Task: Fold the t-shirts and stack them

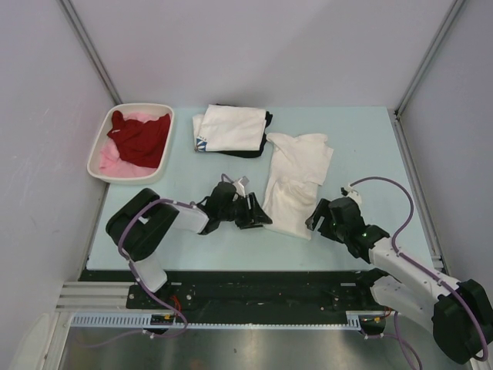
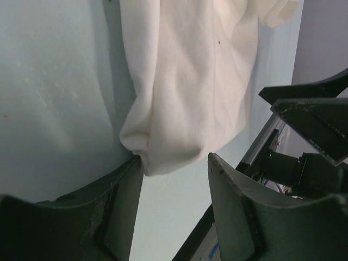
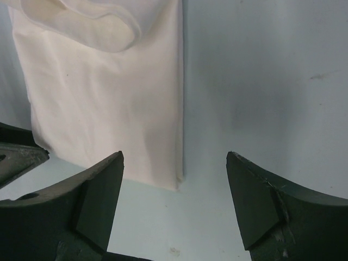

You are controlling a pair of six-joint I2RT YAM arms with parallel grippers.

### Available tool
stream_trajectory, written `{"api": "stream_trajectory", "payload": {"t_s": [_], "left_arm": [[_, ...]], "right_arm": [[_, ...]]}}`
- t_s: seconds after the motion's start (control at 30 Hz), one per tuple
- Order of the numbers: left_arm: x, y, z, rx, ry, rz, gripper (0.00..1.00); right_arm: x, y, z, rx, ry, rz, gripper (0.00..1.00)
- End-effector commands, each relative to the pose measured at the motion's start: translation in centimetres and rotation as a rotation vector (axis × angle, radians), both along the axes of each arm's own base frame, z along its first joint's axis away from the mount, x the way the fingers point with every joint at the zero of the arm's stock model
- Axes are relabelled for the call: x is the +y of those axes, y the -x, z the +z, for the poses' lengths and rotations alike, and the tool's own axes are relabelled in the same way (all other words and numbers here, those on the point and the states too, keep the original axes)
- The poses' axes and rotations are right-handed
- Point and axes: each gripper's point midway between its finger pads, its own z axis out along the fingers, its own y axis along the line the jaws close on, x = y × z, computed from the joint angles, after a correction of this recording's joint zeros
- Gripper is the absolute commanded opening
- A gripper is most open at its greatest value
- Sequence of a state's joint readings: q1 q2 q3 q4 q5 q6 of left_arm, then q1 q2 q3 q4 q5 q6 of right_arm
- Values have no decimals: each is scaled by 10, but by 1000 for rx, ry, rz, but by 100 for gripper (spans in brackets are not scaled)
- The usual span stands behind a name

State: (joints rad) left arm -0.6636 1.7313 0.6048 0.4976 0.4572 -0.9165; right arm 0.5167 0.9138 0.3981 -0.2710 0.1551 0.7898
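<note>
A cream-white t-shirt [image 1: 296,181] lies folded lengthwise right of the table's middle, its hem toward me. My left gripper [image 1: 264,218] is open at the hem's left corner. In the left wrist view the shirt [image 2: 185,81] has a bunched corner touching my left fingertip [image 2: 133,168], with nothing held in the gripper [image 2: 174,163]. My right gripper [image 1: 313,222] is open at the hem's right corner. In the right wrist view the shirt [image 3: 109,103] ends just ahead of the open, empty gripper [image 3: 175,160]. A folded cream-white shirt with a blue mark [image 1: 231,127] lies on a black shirt [image 1: 250,152] at the back.
A white oval basin [image 1: 98,146] at the back left holds a dark red shirt [image 1: 142,137] on a pink one [image 1: 112,163]. The table is pale blue [image 1: 362,146], with grey walls on three sides. My right arm [image 2: 310,119] shows in the left wrist view.
</note>
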Motion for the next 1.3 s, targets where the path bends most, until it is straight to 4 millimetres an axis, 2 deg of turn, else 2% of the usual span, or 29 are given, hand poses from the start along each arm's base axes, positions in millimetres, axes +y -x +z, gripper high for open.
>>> {"api": "stream_trajectory", "payload": {"t_s": [0.0,0.07,0.17,0.2,0.23,0.27,0.4,0.47,0.53,0.67,0.7,0.77,0.8,0.83,0.9,0.97,1.0,1.1,1.13,1.2,1.27], "left_arm": [[20,-7,-39,49,-178,84,57],[22,-11,-43,59,-196,102,54],[22,-12,-49,77,-218,110,29],[21,-13,-49,77,-217,113,11],[21,-13,-49,78,-213,115,3],[21,-14,-50,79,-209,116,0],[19,-13,-50,78,-193,115,0],[19,-12,-51,81,-187,112,0],[20,-10,-53,89,-187,110,0],[18,-6,-51,91,-160,108,0],[17,-4,-50,95,-151,109,0],[17,-2,-47,90,-139,109,0],[17,-1,-46,92,-131,112,0],[18,3,-47,95,-130,109,0],[17,5,-40,89,-105,115,0],[18,15,-36,85,-93,109,0],[19,19,-34,86,-86,112,0],[19,41,-29,75,-86,95,0],[20,50,-27,73,-88,92,0],[15,70,-27,78,-92,82,0],[9,94,-24,76,-90,68,0]], "right_arm": [[5,0,4,-17,-36,1,81],[5,1,2,-13,-40,0,81],[5,3,-1,-10,-43,-1,80],[6,3,-1,-10,-48,-2,80],[7,3,-1,-9,-55,2,80],[8,5,-3,-2,-66,-3,79],[16,6,-11,4,-124,-6,71],[21,12,-21,31,-145,3,65],[30,12,-23,33,-183,7,58],[37,16,-34,63,-180,7,58],[42,11,-29,39,-201,9,58],[49,14,-33,54,-212,17,56],[50,13,-32,48,-211,12,50],[50,14,-33,51,-210,5,27],[47,15,-34,51,-187,-11,0],[44,15,-30,34,-163,-16,0],[36,20,-31,37,-122,-24,0],[30,32,-29,40,-81,-3,0],[30,35,-23,27,-90,7,0],[25,46,-27,51,-61,14,0],[28,57,-23,42,-58,38,0]]}}
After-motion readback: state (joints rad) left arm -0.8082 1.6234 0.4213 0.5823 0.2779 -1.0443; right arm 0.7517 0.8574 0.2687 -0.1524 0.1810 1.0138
